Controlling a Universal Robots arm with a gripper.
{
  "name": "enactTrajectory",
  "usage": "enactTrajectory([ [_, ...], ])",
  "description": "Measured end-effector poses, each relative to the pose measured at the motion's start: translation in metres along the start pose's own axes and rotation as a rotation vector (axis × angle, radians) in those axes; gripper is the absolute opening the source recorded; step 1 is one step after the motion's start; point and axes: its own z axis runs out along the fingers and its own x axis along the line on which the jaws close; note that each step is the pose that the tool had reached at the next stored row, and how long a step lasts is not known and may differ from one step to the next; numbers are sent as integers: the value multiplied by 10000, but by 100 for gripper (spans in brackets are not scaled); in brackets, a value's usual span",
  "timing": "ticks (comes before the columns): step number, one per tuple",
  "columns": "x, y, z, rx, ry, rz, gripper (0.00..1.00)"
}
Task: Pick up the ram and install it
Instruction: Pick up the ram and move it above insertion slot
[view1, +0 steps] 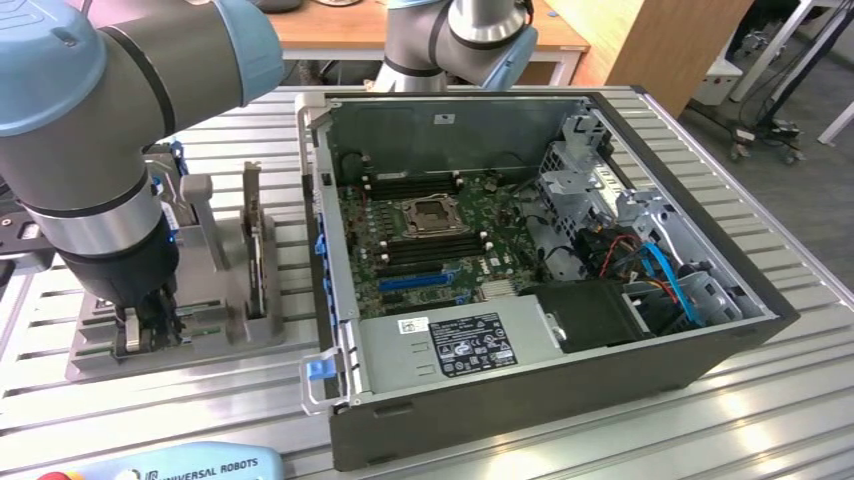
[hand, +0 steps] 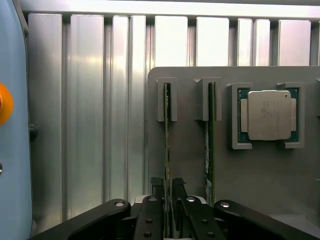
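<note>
Where black gripper (hand: 168, 192) stands narrowly parted, thin green ram (hand: 166, 142) between, grey slotted holder (hand: 187, 160).

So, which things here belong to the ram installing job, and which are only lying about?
Job: ram, with the gripper at it; grey holder; open computer case; motherboard.
Lying about: second stick; processor chip; teach pendant.

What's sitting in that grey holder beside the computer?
Two ram sticks standing on edge and a processor chip lying flat. The robot arm covers the sticks' middles.
</note>
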Motion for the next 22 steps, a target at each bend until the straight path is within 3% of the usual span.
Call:
enactTrajectory([
  [8,0,0,0,0,0,0,21],
  [12,0,0,0,0,0,0,11],
  [22,0,0,0,0,0,0,11],
])
